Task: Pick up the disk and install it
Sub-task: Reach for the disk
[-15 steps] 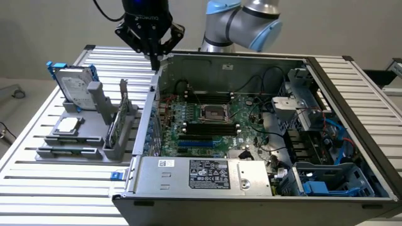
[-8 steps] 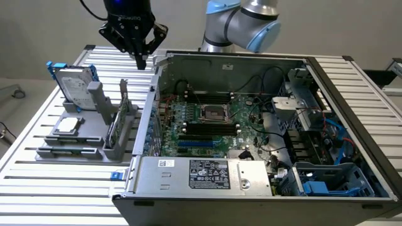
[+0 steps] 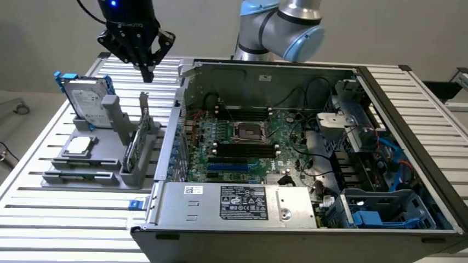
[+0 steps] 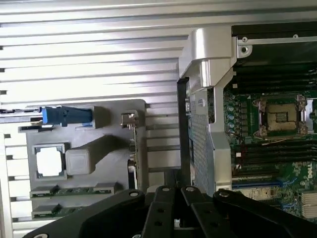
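Gripper (image 3: 148, 74) hung shut and empty above the ribbed table (image 3: 44, 219), between the grey holder (image 3: 80, 176) and the open computer case (image 3: 278, 64). The disk (image 3: 83, 101) stood upright on edge in the holder's rear slot, at the exterior view's left, apart from the gripper. 1 processor chip (image 3: 79, 145) lay flat in the holder just in front of the disk.

Slatted metal table (image 3: 66, 219), grey parts holder (image 3: 87, 164), open computer case (image 3: 292, 244)

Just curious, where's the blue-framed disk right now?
On the exterior view's left, the disk stands upright in the grey holder, beside the open computer case.
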Motion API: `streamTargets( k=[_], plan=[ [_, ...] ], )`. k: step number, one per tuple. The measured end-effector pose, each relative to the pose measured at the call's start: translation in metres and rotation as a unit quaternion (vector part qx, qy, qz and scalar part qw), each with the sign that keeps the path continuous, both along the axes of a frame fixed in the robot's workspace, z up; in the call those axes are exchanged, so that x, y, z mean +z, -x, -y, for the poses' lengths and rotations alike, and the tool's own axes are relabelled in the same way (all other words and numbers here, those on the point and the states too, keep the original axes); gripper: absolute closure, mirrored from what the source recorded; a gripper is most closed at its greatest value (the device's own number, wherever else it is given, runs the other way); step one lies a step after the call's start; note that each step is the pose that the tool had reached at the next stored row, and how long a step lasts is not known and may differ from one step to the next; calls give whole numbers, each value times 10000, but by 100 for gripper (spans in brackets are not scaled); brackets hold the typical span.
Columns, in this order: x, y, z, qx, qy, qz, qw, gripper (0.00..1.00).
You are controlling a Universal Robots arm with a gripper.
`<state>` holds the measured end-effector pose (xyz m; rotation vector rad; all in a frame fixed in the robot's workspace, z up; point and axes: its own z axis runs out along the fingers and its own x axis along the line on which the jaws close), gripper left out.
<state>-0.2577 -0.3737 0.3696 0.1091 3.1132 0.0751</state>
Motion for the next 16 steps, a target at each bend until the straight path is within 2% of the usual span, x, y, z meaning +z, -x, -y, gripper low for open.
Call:
streamTargets(
  k=[5, 16],
  plan=[
    [-17, 229, -118, 0, 9, 1, 10000, 89],
    [-29, 726, -398, 0, 53, 0, 10000, 89]
  ],
)
